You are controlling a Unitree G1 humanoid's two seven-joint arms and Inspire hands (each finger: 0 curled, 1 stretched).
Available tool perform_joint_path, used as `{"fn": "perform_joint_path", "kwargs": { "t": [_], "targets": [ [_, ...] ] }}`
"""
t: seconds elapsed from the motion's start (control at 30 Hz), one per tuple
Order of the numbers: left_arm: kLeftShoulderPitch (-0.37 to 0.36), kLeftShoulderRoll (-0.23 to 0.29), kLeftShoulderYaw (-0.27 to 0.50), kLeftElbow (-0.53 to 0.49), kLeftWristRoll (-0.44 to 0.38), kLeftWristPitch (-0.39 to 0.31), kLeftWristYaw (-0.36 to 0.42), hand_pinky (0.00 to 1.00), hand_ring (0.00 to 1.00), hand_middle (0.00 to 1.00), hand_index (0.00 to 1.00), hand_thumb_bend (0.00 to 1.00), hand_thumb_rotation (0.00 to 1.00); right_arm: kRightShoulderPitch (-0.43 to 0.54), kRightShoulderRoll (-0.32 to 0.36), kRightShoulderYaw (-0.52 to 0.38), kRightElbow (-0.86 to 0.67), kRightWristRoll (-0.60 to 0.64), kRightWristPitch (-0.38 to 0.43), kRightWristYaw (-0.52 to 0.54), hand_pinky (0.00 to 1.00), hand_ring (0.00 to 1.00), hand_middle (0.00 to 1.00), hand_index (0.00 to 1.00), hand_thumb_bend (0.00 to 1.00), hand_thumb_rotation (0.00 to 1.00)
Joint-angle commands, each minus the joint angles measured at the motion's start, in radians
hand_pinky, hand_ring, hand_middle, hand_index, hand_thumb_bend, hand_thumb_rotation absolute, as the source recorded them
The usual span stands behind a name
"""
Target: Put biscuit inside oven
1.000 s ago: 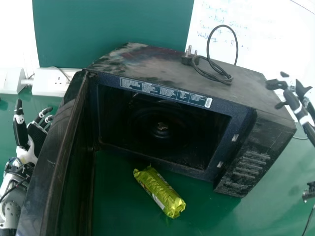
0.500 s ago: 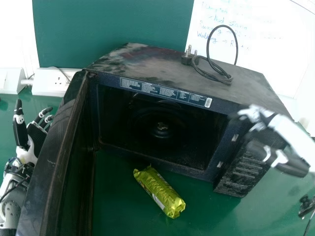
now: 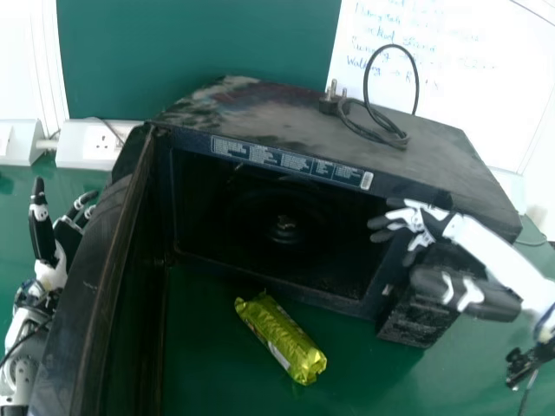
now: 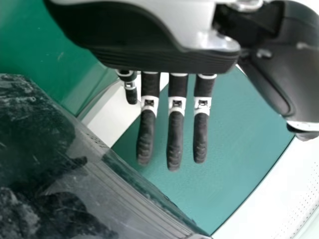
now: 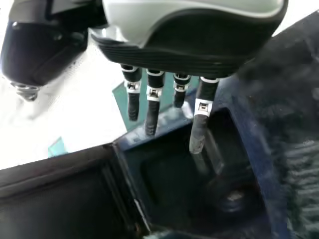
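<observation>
Some oven controls (image 3: 418,322) behind right hand (image 3: 436,224)

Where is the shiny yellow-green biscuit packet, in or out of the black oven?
Out: the shiny yellow-green packet lies on the green table, before the black oven's opening.

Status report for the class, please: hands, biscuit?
Both hands open, empty. Biscuit pack on table, before oven. Oven door open, doorway unblocked by it.
</observation>
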Motion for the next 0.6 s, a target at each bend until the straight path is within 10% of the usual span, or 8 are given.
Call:
{"fn": "perform_joint_path", "kwargs": {
  "t": [0.0, 0.3, 0.57],
  "targets": [
    [0.0, -0.007, -0.006, -0.021, 0.011, -0.007, 0.008, 0.24, 0.32, 0.41, 0.49, 0.52, 0.08, -0.002, -0.009, 0.003, 0.0, -0.005, -0.013, -0.008, 0.55, 0.7, 0.78, 0.84, 1.0, 0.63],
    [-0.012, -0.015, -0.01, -0.005, 0.018, -0.015, 0.001, 0.24, 0.32, 0.41, 0.49, 0.52, 0.08, 0.015, 0.031, -0.011, -0.031, -0.023, -0.01, -0.05, 0.49, 0.7, 0.78, 0.86, 0.94, 0.57],
    [-0.008, -0.025, -0.012, -0.026, 0.027, -0.008, 0.02, 0.23, 0.32, 0.4, 0.49, 0.52, 0.08, 0.123, 0.039, -0.005, -0.223, -0.094, 0.202, -0.108, 0.52, 0.69, 0.74, 0.86, 0.98, 0.53]
  ]
}}
